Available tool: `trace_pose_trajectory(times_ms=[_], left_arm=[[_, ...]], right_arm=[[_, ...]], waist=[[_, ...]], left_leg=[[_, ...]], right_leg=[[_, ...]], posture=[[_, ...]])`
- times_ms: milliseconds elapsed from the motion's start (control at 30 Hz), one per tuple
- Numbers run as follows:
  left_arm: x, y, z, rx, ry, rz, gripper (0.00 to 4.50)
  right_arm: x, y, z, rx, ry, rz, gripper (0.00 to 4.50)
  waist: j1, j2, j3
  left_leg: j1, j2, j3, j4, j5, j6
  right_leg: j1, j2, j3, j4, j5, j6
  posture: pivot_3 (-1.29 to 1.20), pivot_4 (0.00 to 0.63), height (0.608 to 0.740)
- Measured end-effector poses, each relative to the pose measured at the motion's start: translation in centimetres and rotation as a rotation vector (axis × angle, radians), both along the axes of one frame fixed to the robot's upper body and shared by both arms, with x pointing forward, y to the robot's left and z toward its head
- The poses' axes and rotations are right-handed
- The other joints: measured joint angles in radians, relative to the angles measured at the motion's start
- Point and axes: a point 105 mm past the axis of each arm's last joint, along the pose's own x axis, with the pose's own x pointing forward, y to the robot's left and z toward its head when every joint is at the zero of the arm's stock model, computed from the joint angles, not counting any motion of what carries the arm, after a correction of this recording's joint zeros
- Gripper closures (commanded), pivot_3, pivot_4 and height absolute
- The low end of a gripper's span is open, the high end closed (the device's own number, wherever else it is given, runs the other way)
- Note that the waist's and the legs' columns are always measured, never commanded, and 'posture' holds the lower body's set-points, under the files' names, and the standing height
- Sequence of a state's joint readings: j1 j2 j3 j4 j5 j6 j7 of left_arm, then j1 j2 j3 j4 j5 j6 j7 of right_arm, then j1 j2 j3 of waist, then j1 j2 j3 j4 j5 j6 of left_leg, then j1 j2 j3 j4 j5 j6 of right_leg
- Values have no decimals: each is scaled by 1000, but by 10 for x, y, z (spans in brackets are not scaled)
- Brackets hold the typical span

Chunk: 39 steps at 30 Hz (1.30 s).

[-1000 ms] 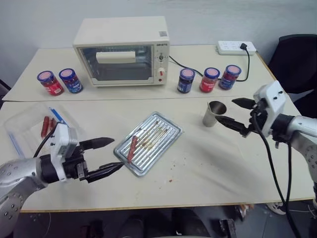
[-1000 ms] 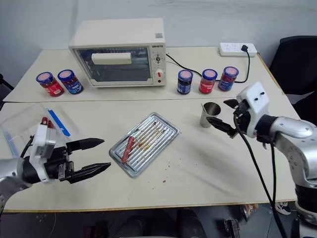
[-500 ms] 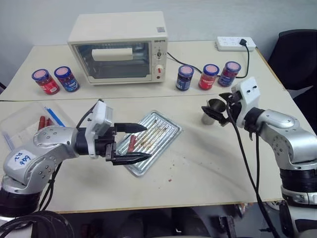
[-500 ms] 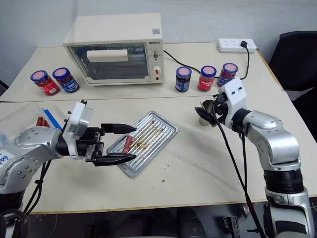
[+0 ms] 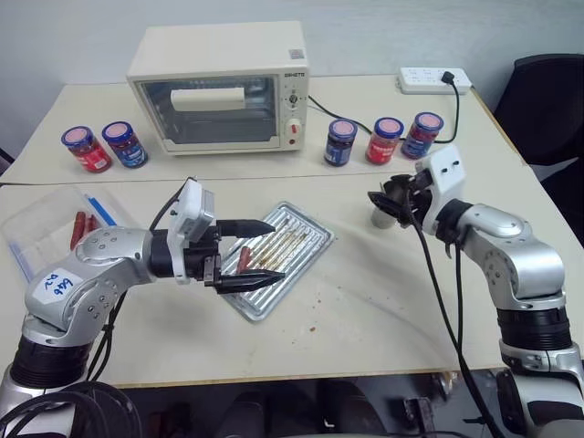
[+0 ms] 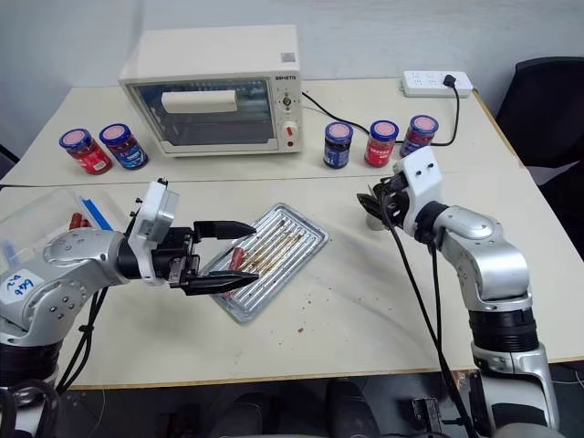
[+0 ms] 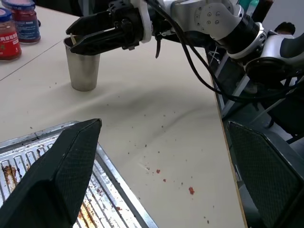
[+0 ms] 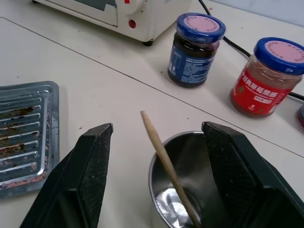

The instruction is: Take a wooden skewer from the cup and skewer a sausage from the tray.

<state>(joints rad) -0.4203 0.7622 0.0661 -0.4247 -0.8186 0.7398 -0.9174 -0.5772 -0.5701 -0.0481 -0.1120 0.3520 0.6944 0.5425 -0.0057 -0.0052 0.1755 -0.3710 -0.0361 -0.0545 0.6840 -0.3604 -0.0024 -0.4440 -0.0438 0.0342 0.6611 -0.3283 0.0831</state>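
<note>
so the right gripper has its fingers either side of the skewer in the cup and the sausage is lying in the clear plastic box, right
Not quite. The sausage lies on the tray, as the right eye view shows. The rest holds: the right gripper has its fingers either side of the wooden skewer, which stands in the cup.

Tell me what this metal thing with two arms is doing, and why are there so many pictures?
It is a robot with two arms, each ending in two black fingers. Two pictures come from cameras in its head, looking down at the table. The other two come from small cameras on its wrists.

On the table lie a greasy tray with a red sausage, a toaster oven and some jars. The right gripper has its fingers on either side of a wooden skewer standing in a steel cup, not yet pinched. The left gripper waits open at the tray, holding nothing.
</note>
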Motion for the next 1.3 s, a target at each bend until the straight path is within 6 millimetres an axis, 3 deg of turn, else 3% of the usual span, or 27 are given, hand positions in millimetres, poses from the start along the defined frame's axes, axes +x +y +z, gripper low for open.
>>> trace_pose_trajectory(times_ms=[100,367,633,1033,1300], left_arm=[[0,0,0,0,-2,1,0],[1,0,0,0,-4,9,0],[2,0,-1,5,-6,14,0],[3,-1,-1,2,-9,18,0],[6,3,-11,-2,4,70,0]], right_arm=[[1,1,-1,7,-3,3,2940],[2,0,-1,-3,-10,-8,2940],[4,0,3,13,-36,-18,4441],[1,-10,15,21,-57,-60,4441],[-10,-13,39,16,-99,-71,4441]], waist=[[0,0,0],[-1,0,0],[-1,0,0],[-1,0,0],[-3,0,0]], left_leg=[[0,0,0,0,0,0],[0,0,0,0,0,0],[0,0,0,0,0,0],[0,0,0,0,0,0],[0,0,0,0,0,0]], right_leg=[[0,0,0,0,0,0],[0,0,0,0,0,0],[0,0,0,1,0,0],[0,0,0,1,0,0],[-1,0,0,1,0,0]], posture=[[0,150,740],[0,150,740],[0,150,740],[0,150,740],[0,150,740]])
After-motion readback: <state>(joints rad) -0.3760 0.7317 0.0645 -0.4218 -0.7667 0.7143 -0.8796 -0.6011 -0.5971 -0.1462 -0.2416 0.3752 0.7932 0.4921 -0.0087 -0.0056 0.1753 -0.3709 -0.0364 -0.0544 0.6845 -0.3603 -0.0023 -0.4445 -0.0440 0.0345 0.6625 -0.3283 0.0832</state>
